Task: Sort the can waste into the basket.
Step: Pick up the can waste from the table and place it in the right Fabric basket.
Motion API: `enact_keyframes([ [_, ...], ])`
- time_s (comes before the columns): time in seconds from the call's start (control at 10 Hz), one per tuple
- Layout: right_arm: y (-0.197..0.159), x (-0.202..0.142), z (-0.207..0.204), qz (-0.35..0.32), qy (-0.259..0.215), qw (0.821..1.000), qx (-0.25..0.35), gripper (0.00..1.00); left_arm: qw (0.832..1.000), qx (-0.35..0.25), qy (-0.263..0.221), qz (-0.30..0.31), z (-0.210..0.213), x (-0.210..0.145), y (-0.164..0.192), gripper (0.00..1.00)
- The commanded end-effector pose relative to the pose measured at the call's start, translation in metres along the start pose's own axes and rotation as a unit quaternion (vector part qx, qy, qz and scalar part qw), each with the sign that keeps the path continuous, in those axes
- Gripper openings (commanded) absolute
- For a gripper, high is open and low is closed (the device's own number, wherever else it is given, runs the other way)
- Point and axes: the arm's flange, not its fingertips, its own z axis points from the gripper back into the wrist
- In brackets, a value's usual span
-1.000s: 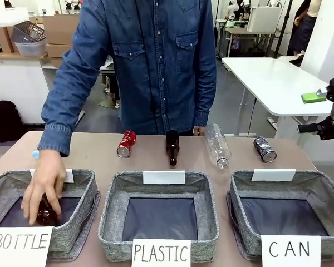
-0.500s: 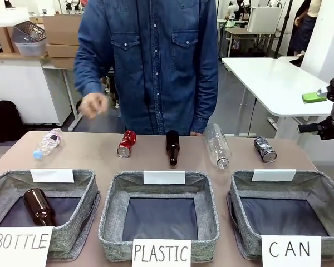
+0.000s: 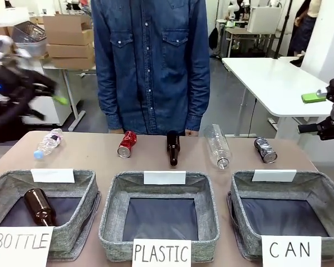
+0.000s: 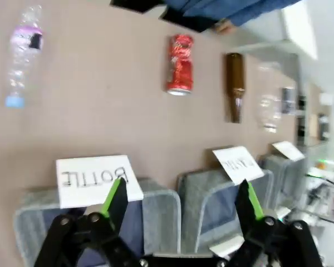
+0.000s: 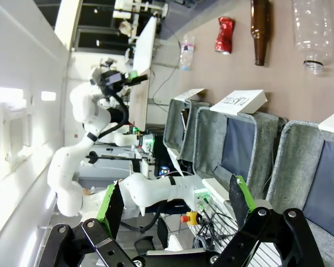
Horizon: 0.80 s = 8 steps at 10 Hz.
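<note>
- Can waste here means the red can [image 3: 126,144] and the grey can [image 3: 265,149]. Both lie on their sides on the table, and neither is in the CAN basket [image 3: 317,179] yet.
- Our left gripper [image 4: 182,186] has its jaws spread wide with nothing between them. In the front view that arm is a blur off the table's left side, at about 10 o'clock from the red can.
- A small clear bottle [image 3: 47,143] lies at 12 o'clock from the BOTTLE basket [image 3: 80,181], which holds one brown bottle [image 3: 39,207].
- The red can lies near the far edge, at 11 o'clock from the PLASTIC basket [image 3: 112,214]. In the left wrist view it sits at 12 o'clock from the open jaws with its long axis running up the picture — so we judge the fingers would close across its width.
- The PLASTIC basket shows only bare lining. Beyond it lie a second brown bottle [image 3: 172,147] at 12 o'clock and a large clear bottle [image 3: 216,146] at 1 o'clock.
- The grey can lies just beyond the CAN basket's far rim, at 11 o'clock from the basket's middle, with its long axis running 11 to 5.
- The CAN basket holds nothing.
- Our right gripper [image 5: 175,183] is also wide open and empty, off the table's right side at about 2 o'clock from the grey can — we judge it the nearer arm for that can, and the left arm nearer for the red.
</note>
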Motion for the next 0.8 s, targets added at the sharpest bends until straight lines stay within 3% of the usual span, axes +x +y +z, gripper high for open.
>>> enact_keyframes([
  [0.0,0.000,0.003,-0.001,0.014,-0.005,1.000,0.010,1.00,0.995,0.080,0.052,0.012,-0.054,0.033,-0.019,1.00],
  [0.2,0.000,0.003,-0.001,0.014,-0.005,1.000,0.010,1.00,0.990,0.119,0.075,-0.033,-0.123,0.048,-0.053,1.00],
  [0.4,0.000,0.003,-0.001,0.014,-0.005,1.000,0.010,1.00,0.986,0.140,0.059,-0.065,-0.184,0.053,-0.076,1.00],
  [0.7,0.000,0.003,-0.001,0.014,-0.005,1.000,0.010,1.00,0.978,0.177,0.070,-0.088,-0.252,0.054,-0.090,1.00],
])
